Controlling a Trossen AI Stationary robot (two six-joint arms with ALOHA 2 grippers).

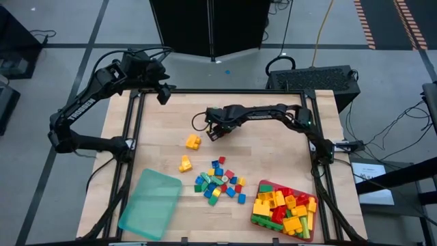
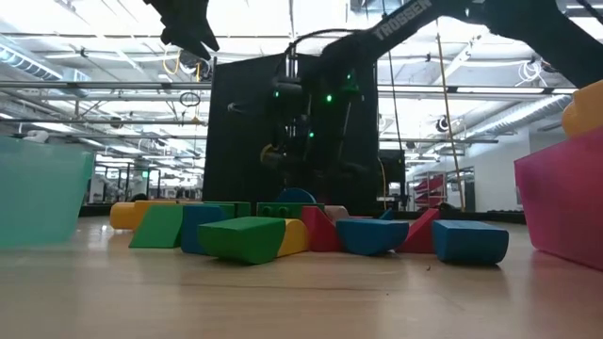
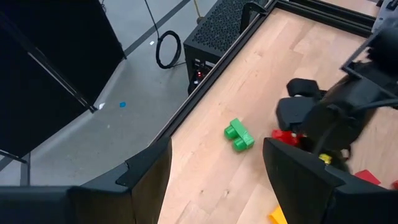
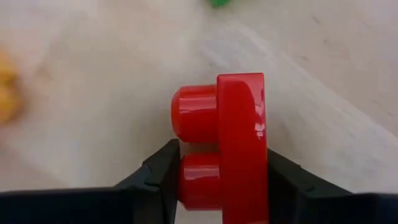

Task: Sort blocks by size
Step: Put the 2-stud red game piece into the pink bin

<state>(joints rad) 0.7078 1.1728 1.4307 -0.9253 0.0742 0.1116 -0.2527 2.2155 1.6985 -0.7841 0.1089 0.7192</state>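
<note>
A: How far along was the sorting?

B: Partly done, I'd judge. The red tray already held a heap of the bigger blocks, yellow, red and green. The teal tray looked bare, so none of the tiny ones seemed sorted yet.

A: And what was left?

B: A loose pile of small mixed blocks lay on the worktop between the two trays. Two yellow blocks sat apart, beyond the pile from the trays, and a green block lay near the worktop's far edge.

A: What was being handled?

B: A red block, glossy, with two round studs on one face. The right pincer had it between its fingers, one finger on the stud side and one on the flat back, well beyond the pile, just past the yellow blocks. Whether it rested on the worktop or was lifted, I couldn't tell.

A: The other arm?

B: The left pincer hung wide and empty over the worktop's far left corner, well away from the pile.
</note>
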